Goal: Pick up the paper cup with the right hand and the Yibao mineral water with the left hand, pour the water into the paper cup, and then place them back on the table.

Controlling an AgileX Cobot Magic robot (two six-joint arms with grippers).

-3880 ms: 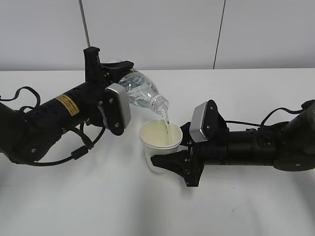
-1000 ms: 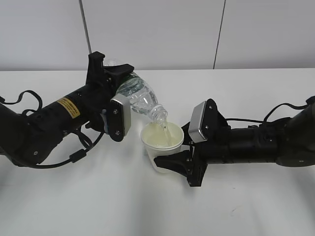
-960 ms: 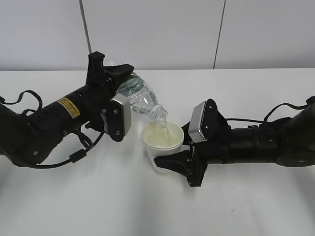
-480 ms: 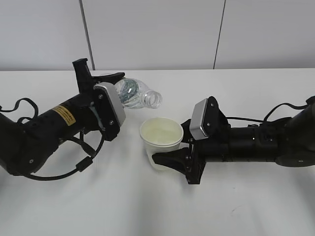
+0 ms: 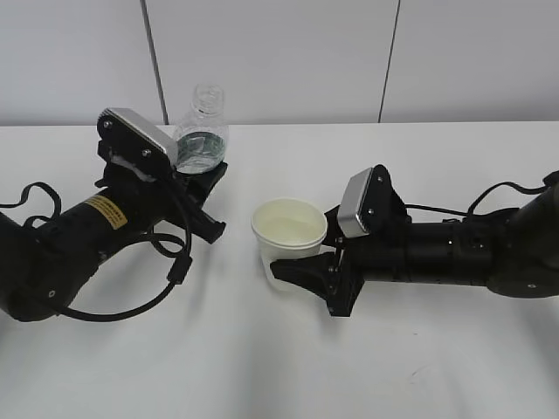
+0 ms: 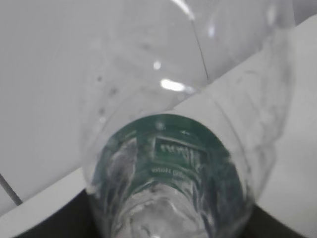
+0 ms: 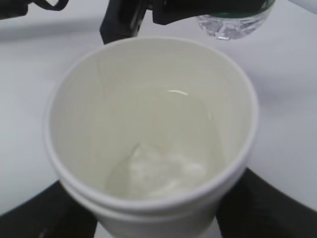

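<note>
The Yibao mineral water (image 5: 203, 135) stands upright in my left gripper (image 5: 205, 188), which is shut on its lower body; its green label shows low in the left wrist view (image 6: 171, 153). The bottle's base is hidden behind the jaws. The paper cup (image 5: 288, 240) is upright at the table's middle, with my right gripper (image 5: 301, 275) shut around its lower wall. The right wrist view looks down into the cup (image 7: 148, 129), which holds water. The bottle's base (image 7: 233, 22) and the left gripper show beyond the cup there.
The white table (image 5: 262, 367) spreads wide around both arms. Black cables lie by the left arm (image 5: 39, 196) and the right arm (image 5: 489, 205). A pale wall with a dark seam (image 5: 389, 61) stands behind the table.
The left gripper has swung the bottle from tilted over the cup back to upright and moved it left and away from the cup. The pouring has stopped. The right gripper and cup barely moved.
</note>
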